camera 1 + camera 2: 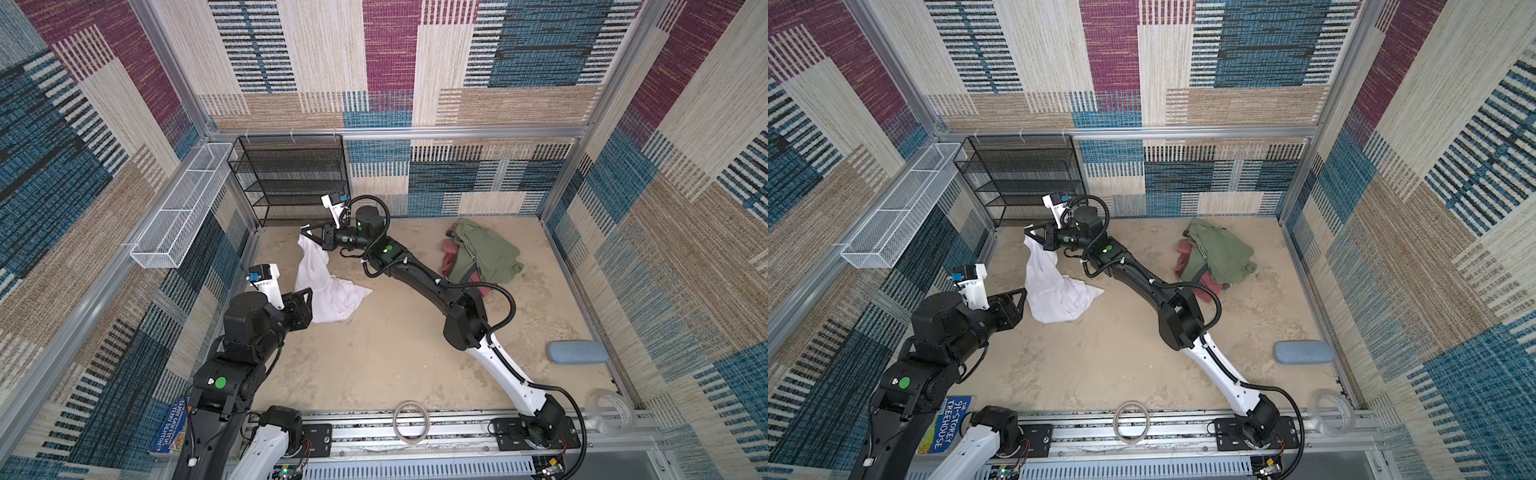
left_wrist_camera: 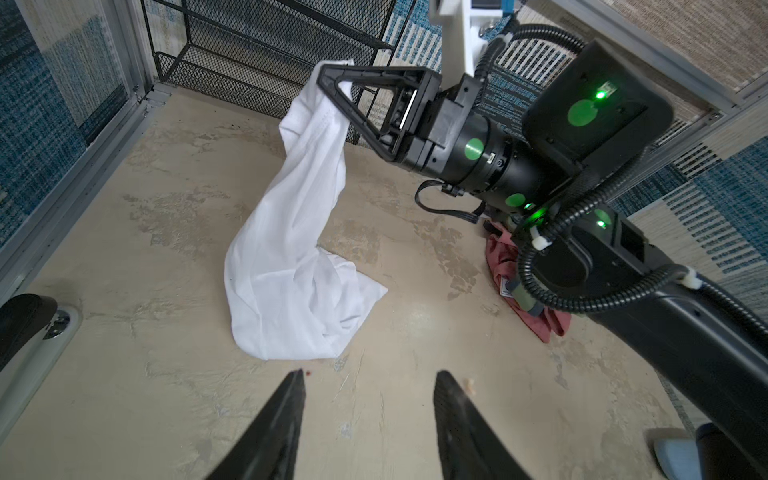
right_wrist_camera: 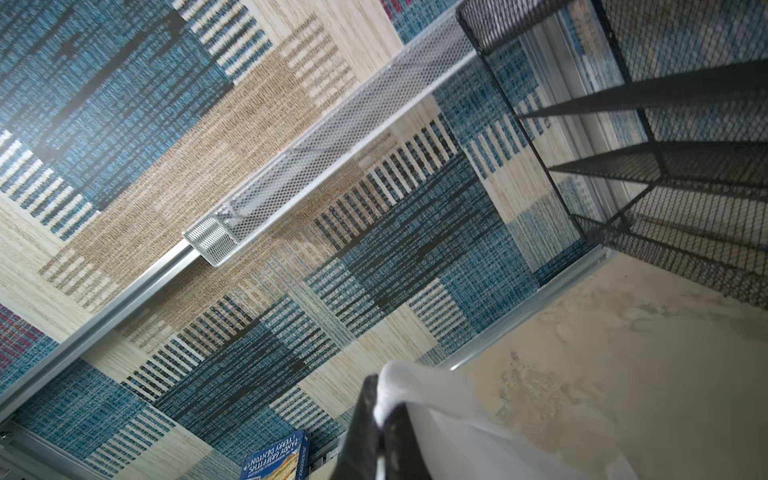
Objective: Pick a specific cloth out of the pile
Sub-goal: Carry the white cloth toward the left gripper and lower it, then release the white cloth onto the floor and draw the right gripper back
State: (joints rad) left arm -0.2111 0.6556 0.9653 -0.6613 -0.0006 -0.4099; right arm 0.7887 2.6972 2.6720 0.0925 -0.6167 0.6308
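The cloth (image 1: 328, 286) (image 1: 1054, 291) is a plain white garment. My right gripper (image 1: 305, 230) (image 1: 1030, 230) is shut on its top corner and holds it up near the black shelf, so the rest trails down onto the floor. In the right wrist view the white fabric (image 3: 457, 428) is pinched between the fingers of the right gripper (image 3: 380, 399). My left gripper (image 2: 368, 376) (image 1: 307, 293) is open and empty, just short of the cloth's lower edge (image 2: 291, 266). The pile (image 1: 486, 253) (image 1: 1221, 257), olive-green over dusty red-pink, lies apart at the back right.
A black mesh shelf (image 1: 291, 178) stands at the back left, and a white mesh basket (image 1: 183, 208) hangs on the left wall. A blue case (image 1: 577, 352), a clear tape roll (image 1: 611, 411), a ring (image 1: 411, 422) and a book (image 1: 946, 424) lie along the front and right.
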